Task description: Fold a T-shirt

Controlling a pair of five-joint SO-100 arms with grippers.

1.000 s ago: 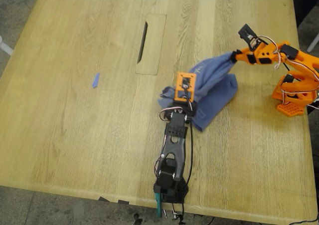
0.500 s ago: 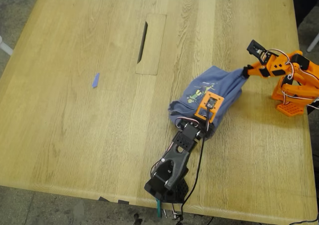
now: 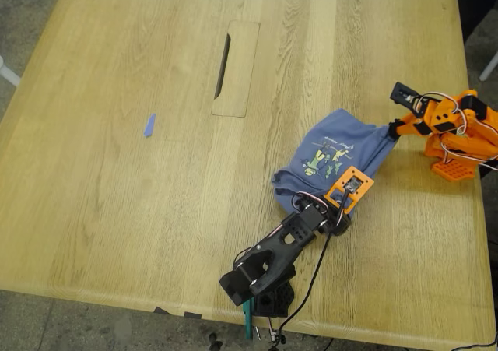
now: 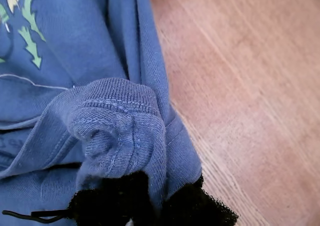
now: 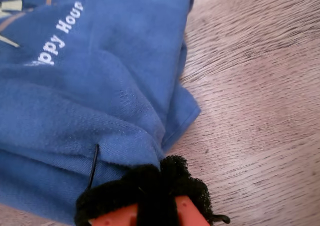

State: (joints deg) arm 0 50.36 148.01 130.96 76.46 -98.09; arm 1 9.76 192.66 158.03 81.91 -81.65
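Since 1 s ago the T-shirt has dragged toward the exterior view's right, print now showing; my first tool and my second tool, both clamped on bunched cloth, hold it crumpled on the desk, with no neat fold made.

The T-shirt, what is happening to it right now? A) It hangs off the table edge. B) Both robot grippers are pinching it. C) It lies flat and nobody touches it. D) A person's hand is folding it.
B: my first gripper is bunched on the T-shirt, and my second gripper pinches another edge of it.
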